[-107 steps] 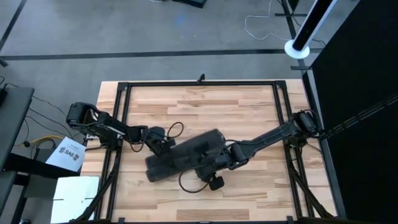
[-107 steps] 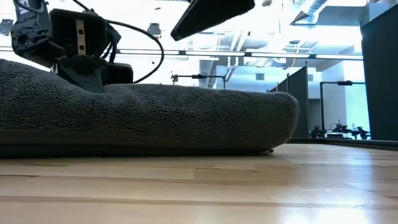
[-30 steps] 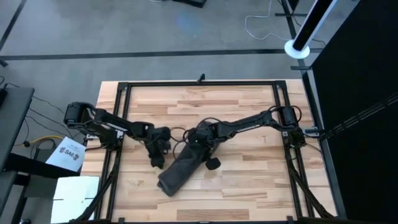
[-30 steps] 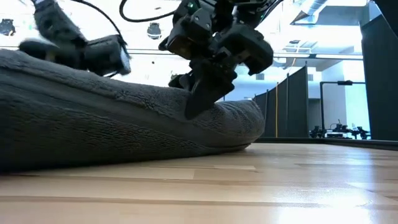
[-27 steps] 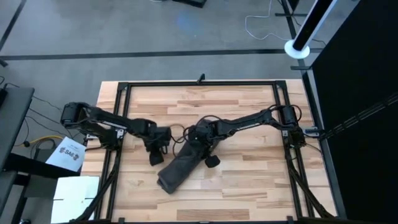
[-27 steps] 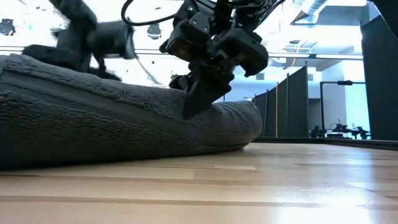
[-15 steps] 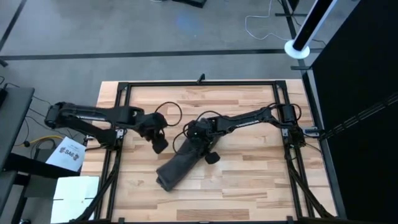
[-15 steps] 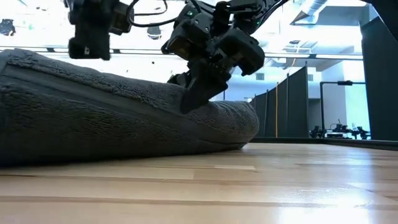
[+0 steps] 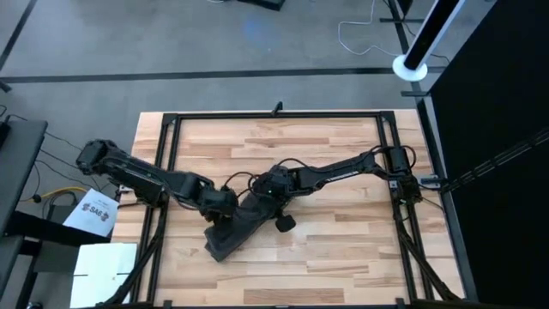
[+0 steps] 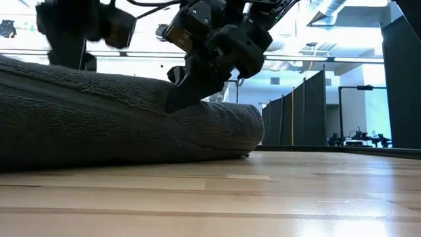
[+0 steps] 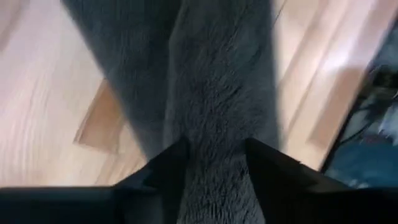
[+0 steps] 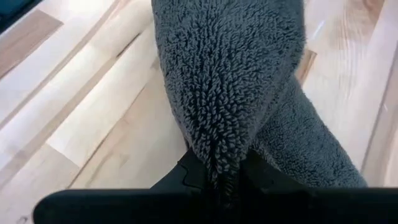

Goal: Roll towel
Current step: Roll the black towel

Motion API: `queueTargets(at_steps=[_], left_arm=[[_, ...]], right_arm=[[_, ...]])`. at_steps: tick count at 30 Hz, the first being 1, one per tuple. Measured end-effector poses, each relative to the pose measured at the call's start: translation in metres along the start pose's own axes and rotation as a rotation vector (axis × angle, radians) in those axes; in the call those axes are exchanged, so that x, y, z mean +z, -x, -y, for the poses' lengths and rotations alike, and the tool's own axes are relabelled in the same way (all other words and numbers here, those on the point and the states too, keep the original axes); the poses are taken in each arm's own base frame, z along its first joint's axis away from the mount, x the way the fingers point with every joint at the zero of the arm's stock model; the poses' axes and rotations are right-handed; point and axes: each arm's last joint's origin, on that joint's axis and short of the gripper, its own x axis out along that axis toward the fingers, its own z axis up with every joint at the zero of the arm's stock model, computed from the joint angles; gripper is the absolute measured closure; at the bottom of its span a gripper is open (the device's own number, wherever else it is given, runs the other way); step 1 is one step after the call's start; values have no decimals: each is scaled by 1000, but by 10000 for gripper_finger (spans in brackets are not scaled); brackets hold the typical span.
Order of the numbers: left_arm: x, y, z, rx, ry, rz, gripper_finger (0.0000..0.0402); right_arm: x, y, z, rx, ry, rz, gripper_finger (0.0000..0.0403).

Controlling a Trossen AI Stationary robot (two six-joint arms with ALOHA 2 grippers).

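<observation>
- Two arms meet at the towel (image 9: 238,225), which lies as a long bundle slanting across the middle of the tabletop (image 9: 343,257), already rolled or folded lengthwise into a thick log.
- Judging by that shape, you are late in the roll: what looks left is tightening and squaring the bundle, not starting it.
- Left gripper (image 9: 220,206): the arm reaches in low from the left edge and its head sits at the bundle's left flank, near the middle of its length. In the left wrist view the fingers (image 11: 163,167) stand apart with towel pile running between them; I cannot tell whether they are pinching it or only straddling it.
- Your next move here calls for a firm hold on the outer layer, so the roll does not spring loose when the other end is turned.
- Right gripper (image 9: 268,190): the arm comes in from the right edge, elbow raised, wrist bent down onto the bundle's upper end. In the right wrist view the fingers (image 12: 189,171) are clamped on a pinched ridge of towel.
- In the low view the right gripper presses down on the top of the roll, whose rounded end rests on the wood.
- Watch that both ends turn together; a lone pull would likely skew the log.
</observation>
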Motion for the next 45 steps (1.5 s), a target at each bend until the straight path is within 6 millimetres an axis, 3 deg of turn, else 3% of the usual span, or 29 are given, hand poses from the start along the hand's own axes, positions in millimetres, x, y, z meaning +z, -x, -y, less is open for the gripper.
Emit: queueTargets(at_steps=[4,14,21,24,28,30,38,45], left_arm=[[-1,-12,9,45,23,-62,213],[-1,-16,53,-131,93,19,207],[-1,-51,70,-191,173,-47,210],[0,-56,69,-194,152,-77,235],[-3,-50,62,-146,61,-93,349],[-6,-50,57,-88,8,-111,383],[-18,-46,39,80,-259,-231,384],[-23,-50,66,-128,-401,-147,384]], right_arm=[[-1,0,0,1,-14,-5,375],[0,0,0,-1,-11,2,375],[1,0,-2,4,-15,0,375],[1,-1,-4,11,-37,-10,375],[-2,-1,-5,20,-60,-32,375],[-2,0,-5,21,-66,-34,375],[3,-1,-10,106,-95,22,375],[3,0,-14,254,-143,49,375]])
